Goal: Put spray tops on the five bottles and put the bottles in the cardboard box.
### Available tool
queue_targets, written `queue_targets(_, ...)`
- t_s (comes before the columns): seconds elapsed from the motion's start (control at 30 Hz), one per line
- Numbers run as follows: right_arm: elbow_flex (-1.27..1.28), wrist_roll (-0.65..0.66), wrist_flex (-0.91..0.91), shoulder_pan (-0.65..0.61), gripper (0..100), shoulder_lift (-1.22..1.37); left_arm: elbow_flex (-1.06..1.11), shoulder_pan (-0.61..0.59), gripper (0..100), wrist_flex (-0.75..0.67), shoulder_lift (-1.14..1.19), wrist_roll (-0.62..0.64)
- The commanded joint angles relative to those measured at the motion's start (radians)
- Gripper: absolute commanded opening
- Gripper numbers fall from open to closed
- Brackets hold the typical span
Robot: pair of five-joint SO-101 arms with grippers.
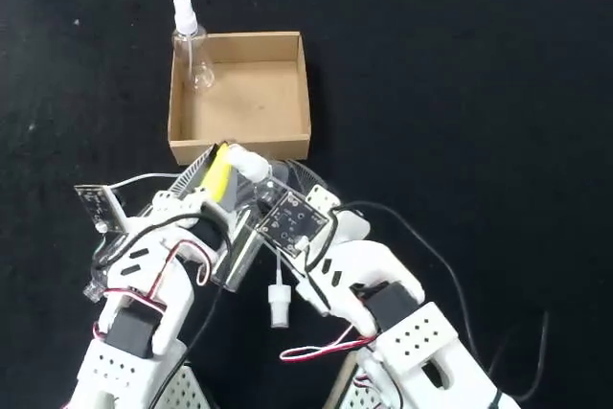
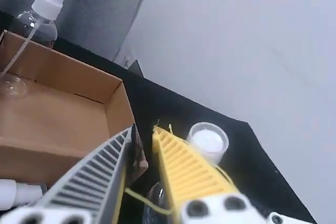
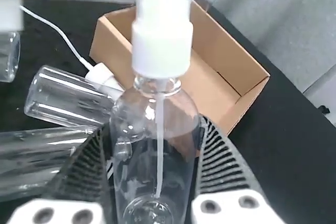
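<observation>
Right wrist view: my right jaws are clamped around a clear plastic bottle [image 3: 152, 182] with a white spray top [image 3: 160, 45] on its neck, held just outside the brown cardboard box [image 3: 210, 82]. My left jaws, grey and yellow, are almost closed; I cannot tell what they grip. A second capped bottle [image 1: 194, 55] stands in the box's far corner. A loose white sprayer [image 1: 279, 304] lies on the black surface [image 1: 460, 93].

Black table [image 1: 479, 93]; grey upholstery, possibly chair [image 2: 100, 9], beyond far edge; pale wall [image 2: 236, 35] behind.
</observation>
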Motion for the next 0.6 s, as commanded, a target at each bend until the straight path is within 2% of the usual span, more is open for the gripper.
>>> queue_targets(0.0,-0.01,0.008,-0.031,-0.012,2.9,-0.038,-0.01,0.01,6,-0.023,-0.014,-0.026)
queue_targets(0.2,-0.015,0.0,-0.032,-0.005,2.9,-0.051,-0.016,-0.045,6,-0.028,-0.014,-0.018)
queue_targets(0.3,-0.004,-0.003,-0.023,-0.005,2.9,-0.105,-0.018,-0.079,6,-0.029,-0.014,0.031)
queue_targets(0.57,0.067,-0.04,0.041,-0.014,3.0,-0.323,-0.01,-0.071,6,-0.029,-0.014,0.04)
